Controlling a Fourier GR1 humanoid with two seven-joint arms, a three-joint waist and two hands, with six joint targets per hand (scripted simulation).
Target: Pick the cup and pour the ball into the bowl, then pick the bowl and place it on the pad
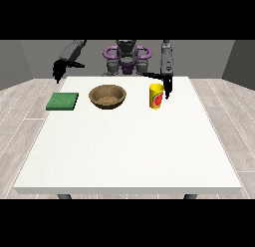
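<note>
Fingers of the hand at the view's right (pixel 168 87) point downward just beside the yellow cup (pixel 156 96), on the cup's right flank; whether they touch it or curl round it cannot be told, nor whether they are spread or closed. That hand's thumb appears as a dark bar reaching left above the cup's rim. On the opposite side, the hand at the view's left (pixel 59 70) hangs in the air past the bench's far left corner, well apart from everything on it; how its fingers lie is likewise impossible to tell.

On the white bench (pixel 129 151), three things stand in a row near the far edge. A green pad (pixel 63 101) lies flat at the left. Just right of it sits the brown bowl (pixel 107 96), upright and apart from the pad. Further right stands the cup, upright, yellow with a red mark on its side. No ball can be made out from this view.
</note>
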